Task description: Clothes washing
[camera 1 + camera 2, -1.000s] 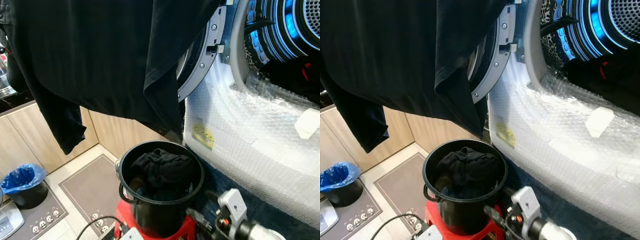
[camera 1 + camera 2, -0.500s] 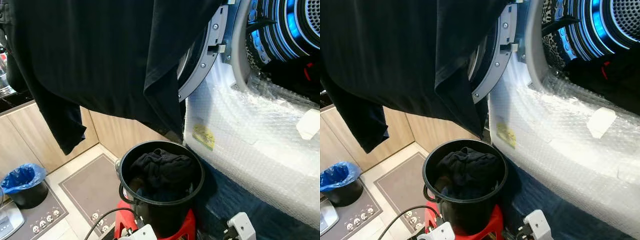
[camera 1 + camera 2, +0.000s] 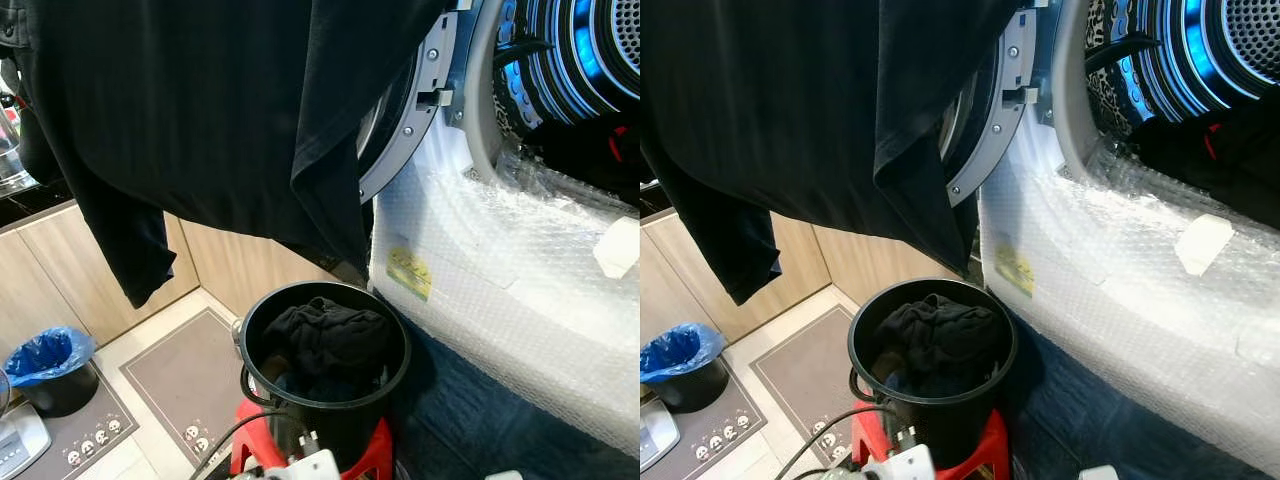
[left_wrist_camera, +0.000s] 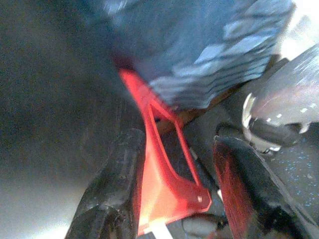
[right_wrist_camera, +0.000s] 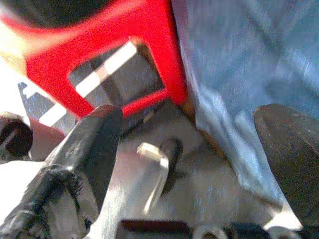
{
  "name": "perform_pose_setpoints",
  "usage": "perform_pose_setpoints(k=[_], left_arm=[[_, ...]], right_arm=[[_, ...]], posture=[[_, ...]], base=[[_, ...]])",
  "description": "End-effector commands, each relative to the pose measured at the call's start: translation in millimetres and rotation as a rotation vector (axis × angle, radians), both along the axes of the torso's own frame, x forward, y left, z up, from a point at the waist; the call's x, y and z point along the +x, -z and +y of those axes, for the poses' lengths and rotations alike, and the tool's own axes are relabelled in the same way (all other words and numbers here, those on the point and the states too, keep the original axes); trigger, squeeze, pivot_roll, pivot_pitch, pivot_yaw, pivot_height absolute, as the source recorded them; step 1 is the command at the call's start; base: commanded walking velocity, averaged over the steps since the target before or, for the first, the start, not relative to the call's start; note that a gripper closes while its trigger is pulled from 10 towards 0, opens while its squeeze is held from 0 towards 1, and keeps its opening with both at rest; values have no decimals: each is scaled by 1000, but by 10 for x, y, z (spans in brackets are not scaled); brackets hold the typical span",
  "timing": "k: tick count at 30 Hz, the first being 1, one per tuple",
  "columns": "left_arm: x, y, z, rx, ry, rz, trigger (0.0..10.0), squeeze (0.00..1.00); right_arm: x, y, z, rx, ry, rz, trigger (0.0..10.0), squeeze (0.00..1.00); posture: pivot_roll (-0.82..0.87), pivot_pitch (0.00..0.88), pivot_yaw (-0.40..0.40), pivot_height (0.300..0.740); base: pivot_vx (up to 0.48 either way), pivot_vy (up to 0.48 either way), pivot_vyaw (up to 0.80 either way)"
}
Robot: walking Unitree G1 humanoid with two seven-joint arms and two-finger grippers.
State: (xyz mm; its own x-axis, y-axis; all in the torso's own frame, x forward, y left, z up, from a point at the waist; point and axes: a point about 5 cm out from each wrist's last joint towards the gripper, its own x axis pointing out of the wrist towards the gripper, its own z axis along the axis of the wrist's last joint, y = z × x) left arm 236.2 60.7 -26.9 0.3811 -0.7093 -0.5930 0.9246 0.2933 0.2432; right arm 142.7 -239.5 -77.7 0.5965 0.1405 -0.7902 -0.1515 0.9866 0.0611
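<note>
A large black garment (image 3: 200, 120) hangs across the top, draped over the open washer door (image 3: 410, 110). Below it a black bucket (image 3: 340, 430) holding dark clothes (image 3: 325, 335) stands on a red stool (image 3: 375, 455). The washer drum (image 3: 590, 60) glows blue, with dark laundry (image 3: 590, 150) inside. My left gripper (image 4: 177, 149) is low beside the stool, open, with the stool's red leg (image 4: 164, 174) showing between its fingers. My right gripper (image 5: 194, 119) is also low and open, facing the stool (image 5: 124, 40) and a blue cloth (image 5: 239, 74).
Bubble wrap (image 3: 500, 260) covers the washer's front. A dark blue cloth (image 3: 480, 430) lies on the floor under it. At the left are wooden cabinets (image 3: 40, 280), a small bin with a blue bag (image 3: 45, 355), a grey mat (image 3: 185, 380) and a white scale (image 3: 85, 445).
My right wrist has dropped out of the bottom right of the head views. My left wrist has come in along the bottom edge in front of the stool. The hanging garment and bucket stay put.
</note>
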Motion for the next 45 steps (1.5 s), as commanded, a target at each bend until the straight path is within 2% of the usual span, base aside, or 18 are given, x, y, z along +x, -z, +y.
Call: perform_pose_setpoints(k=[1,9,12,20,25,28,33,36,45], left_arm=[[39,-59,-37,-10,51,-14,10000,0],[114,-206,-182,-29,172,-57,10000,0],[157,-304,-299,-43,229,-99,10000,0],[267,-548,-425,-127,268,-183,10000,0],[380,-758,-462,-203,234,-256,10000,0],[422,-815,-452,-225,209,-271,10000,0],[563,-987,-328,-294,107,-310,10000,0],[582,-1011,-291,-303,84,-318,10000,0],[741,-1099,3,-338,-103,-346,10000,0]], right_arm=[[-88,53,30,-4,9,24,10000,0],[-284,167,64,-9,104,87,10000,0],[-375,218,115,-9,134,125,10000,0],[-380,247,202,8,142,138,10000,0],[-378,258,235,10,127,153,10000,0],[-377,259,242,13,122,155,10000,0],[-382,266,260,24,134,161,10000,0],[-384,267,262,26,137,162,10000,0],[-406,277,282,47,159,167,10000,0]], posture=[[-157,0,68,740],[-179,0,90,740],[-183,0,95,740],[-172,0,88,740],[-158,0,78,740],[-153,0,76,740],[-150,0,70,740],[-150,0,69,740],[-147,0,65,740]], base=[[0,0,0],[0,0,0],[0,0,0],[0,0,0],[0,0,0],[0,0,0],[0,0,0],[0,0,0],[0,0,0]])
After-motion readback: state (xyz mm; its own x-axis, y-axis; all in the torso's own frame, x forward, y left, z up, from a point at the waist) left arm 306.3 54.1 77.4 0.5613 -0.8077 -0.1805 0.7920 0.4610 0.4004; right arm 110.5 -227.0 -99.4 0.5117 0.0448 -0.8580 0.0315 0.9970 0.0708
